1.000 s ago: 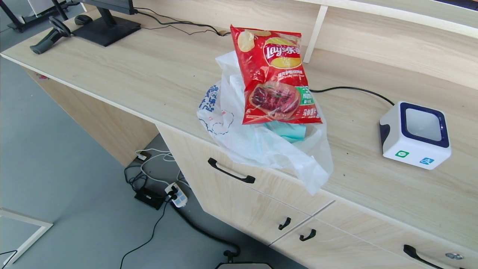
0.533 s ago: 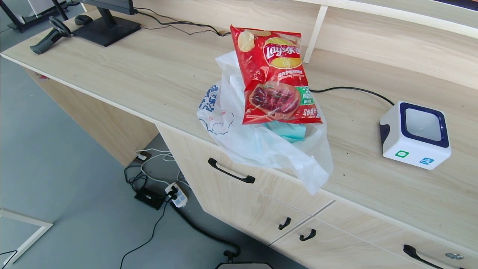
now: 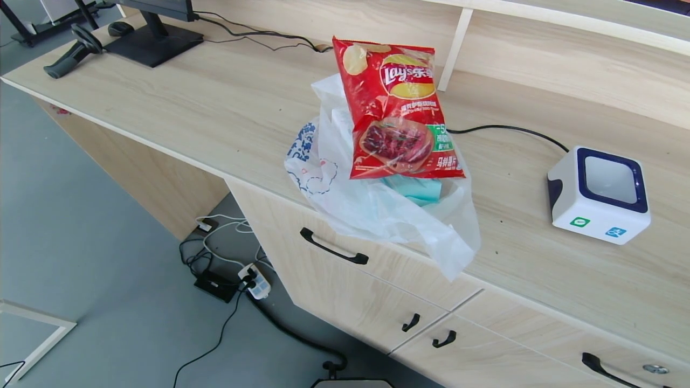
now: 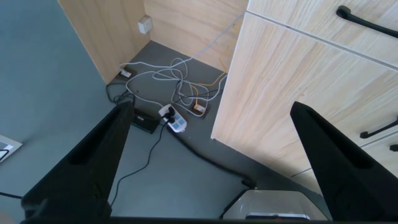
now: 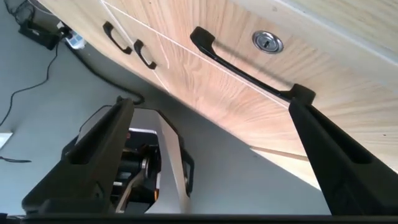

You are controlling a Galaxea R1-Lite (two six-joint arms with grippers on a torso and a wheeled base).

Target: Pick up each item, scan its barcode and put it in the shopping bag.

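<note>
Nothing is seen to have moved since the earlier frames: the packets, the bag and the scanner lie as they did.

Nearest, both arms are held low in front of the counter, below its top. The left gripper [image 4: 210, 112] is spread wide with nothing between its fingers, above the floor and a white power strip [image 4: 176, 124]. The right gripper [image 5: 211, 99] is likewise spread wide and empty, under a drawer front with a black handle [image 5: 239, 68] and a round lock [image 5: 268, 42].

At the counter's [image 3: 215, 108] near edge the thin white shopping bag [image 3: 377, 215] is slumped, a flap of it hanging over a drawer. A teal packet [image 3: 418, 189] lies in its mouth. The red chip bag [image 3: 396, 110] lies flat on top of the bag, its lower edge not tucked into the mouth. The barcode scanner [image 3: 599, 195] sits well apart on the robot's right, window upward. Farthest back, a monitor base [image 3: 153, 40] and a handheld scanner [image 3: 73, 51] are seen.

The task is judged barely begun; the chip bag seems still to be picked up, scanned and bagged. If so, an arm should be raised well clear of the counter edge and the hanging film. The chip bag is best taken by its crimped top seam, not its puffed body, and lowered gently. The bag's mouth should be held open by the other gripper.
</note>
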